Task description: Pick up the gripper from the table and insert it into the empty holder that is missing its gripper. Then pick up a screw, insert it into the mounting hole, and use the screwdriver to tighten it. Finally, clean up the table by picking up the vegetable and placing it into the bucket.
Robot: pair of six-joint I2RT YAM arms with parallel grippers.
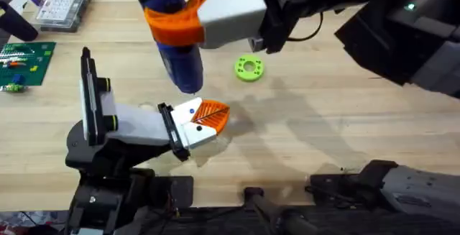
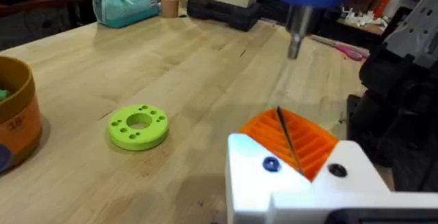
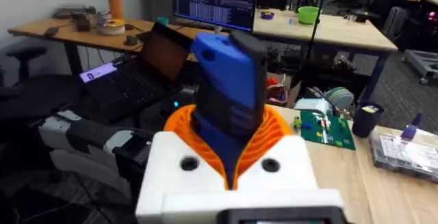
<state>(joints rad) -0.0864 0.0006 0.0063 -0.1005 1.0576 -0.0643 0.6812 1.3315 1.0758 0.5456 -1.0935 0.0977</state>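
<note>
- Gripping the screwdriver (image 1: pixel 180 59) upright, the right gripper (image 1: pixel 188 16) is closed on its blue barrel, tip just above the gripper (image 1: pixel 206 118) seated in the holder (image 1: pixel 140 123).
- Left gripper (image 2: pixel 291 152): fingers are closed.
- Green ring disc (image 1: pixel 249 67) lies on the surface (image 1: pixel 323 120), near the bucket (image 2: pixel 14 114).

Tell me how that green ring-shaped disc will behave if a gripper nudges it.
The green disc lies flat on the wooden table, so it would probably slide rather than roll or tip. It looks like rigid plastic with holes, likely light and stiff.
</note>
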